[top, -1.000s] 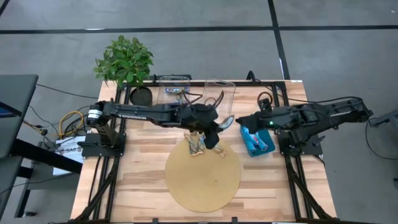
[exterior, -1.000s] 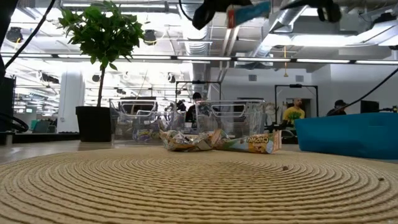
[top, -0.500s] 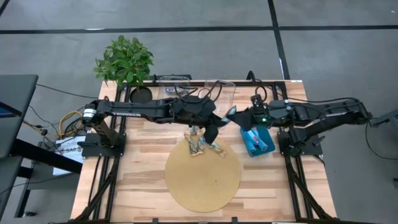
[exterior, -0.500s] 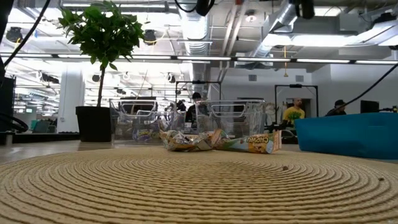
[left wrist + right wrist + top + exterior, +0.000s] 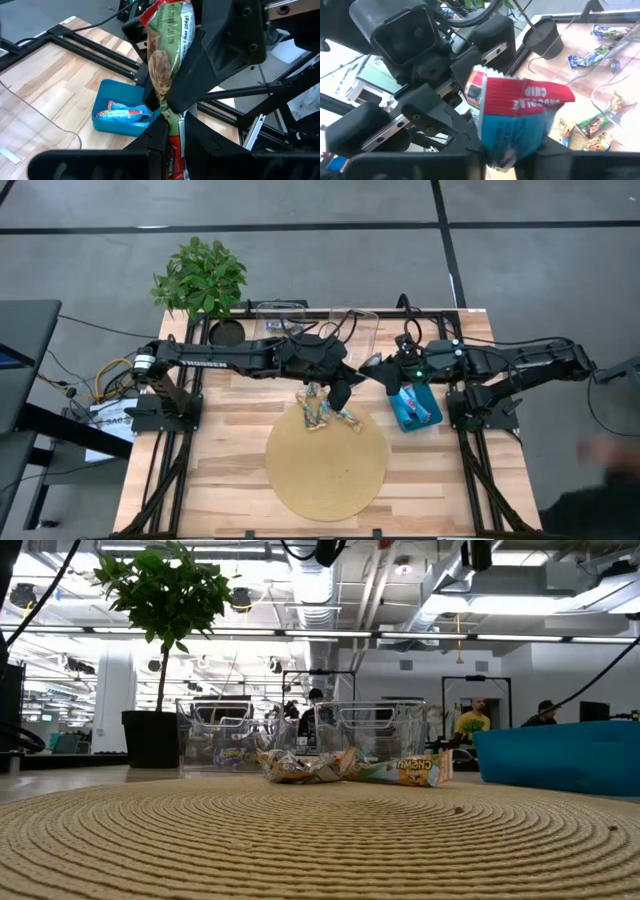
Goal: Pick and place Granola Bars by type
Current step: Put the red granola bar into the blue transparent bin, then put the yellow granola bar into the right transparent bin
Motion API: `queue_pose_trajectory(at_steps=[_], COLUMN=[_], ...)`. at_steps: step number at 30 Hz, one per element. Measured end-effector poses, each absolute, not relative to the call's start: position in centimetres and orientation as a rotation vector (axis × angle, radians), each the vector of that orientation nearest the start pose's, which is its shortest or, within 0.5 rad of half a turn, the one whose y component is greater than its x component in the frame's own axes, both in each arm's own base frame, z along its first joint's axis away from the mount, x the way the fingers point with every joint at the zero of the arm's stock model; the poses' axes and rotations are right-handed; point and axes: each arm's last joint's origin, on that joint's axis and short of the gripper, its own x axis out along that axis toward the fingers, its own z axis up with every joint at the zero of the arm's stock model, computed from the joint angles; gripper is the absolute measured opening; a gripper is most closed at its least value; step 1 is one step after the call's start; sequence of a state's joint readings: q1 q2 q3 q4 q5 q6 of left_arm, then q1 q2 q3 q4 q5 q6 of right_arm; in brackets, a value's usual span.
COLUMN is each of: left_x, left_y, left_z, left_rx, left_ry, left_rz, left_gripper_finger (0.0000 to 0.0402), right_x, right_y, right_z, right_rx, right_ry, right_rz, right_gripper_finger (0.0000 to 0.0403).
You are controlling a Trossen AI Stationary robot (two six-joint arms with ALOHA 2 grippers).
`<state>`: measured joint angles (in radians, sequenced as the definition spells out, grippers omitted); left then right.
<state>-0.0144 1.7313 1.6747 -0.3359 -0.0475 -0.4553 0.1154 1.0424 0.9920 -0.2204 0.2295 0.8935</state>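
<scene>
A: Far left, at ten o'clock: a plant [image 5: 200, 277]. Its pot on the table corner.

B: Next right?

A: Left gripper [image 5: 350, 377] raised near table centre, fingers clamped on a bar [image 5: 165, 65] with a green wrapper and red end. Two clear bins [image 5: 281, 318] at twelve o'clock of it, wrapped bars [image 5: 592, 56] inside one.

B: And below?

A: Loose pile [image 5: 322, 412] lying on the mat [image 5: 327, 465] at its twelve o'clock edge; from table height, pile [image 5: 345, 766] flat in front of the bins [image 5: 370, 730].

B: Right side?

A: Right gripper [image 5: 372, 370] nose to nose with the left one, almost touching. Closed on a blue bar [image 5: 520, 120] with a red end. Tray [image 5: 412, 415] at four o'clock of it, against the right rail; blue bars [image 5: 122, 111] lying inside.

B: Anything beyond?

A: People [image 5: 472, 721] far back in the room, too small to tell more.
</scene>
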Motion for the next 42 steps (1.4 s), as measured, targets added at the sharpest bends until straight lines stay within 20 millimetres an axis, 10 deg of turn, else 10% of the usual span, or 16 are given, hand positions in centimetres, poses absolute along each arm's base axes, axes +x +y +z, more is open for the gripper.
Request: queue_pose_trajectory(at_steps=[9,19,35,42], left_x=[39.8,39.2,39.1,38.9], left_y=[0.7,2.4,2.2,2.2], left_z=[36.8,36.1,35.9,35.5], left_rx=[-0.477,-0.514,-0.512,-0.515], left_ry=[0.429,0.543,0.572,0.613], left_rz=[0.138,0.034,0.020,0.030], left_gripper_finger=[0.0100,0.0207,0.0193,0.0188], right_x=[21.9,17.5,15.0,15.1], right_y=[2.0,2.0,1.4,1.3], right_z=[34.3,31.0,28.9,28.8], right_rx=[0.827,0.838,0.662,0.618], right_ry=[0.334,0.860,1.172,1.177], right_rz=[-0.248,-0.359,-0.628,-0.640], right_gripper_finger=[0.0046,0.0020,0.0070,0.0151])
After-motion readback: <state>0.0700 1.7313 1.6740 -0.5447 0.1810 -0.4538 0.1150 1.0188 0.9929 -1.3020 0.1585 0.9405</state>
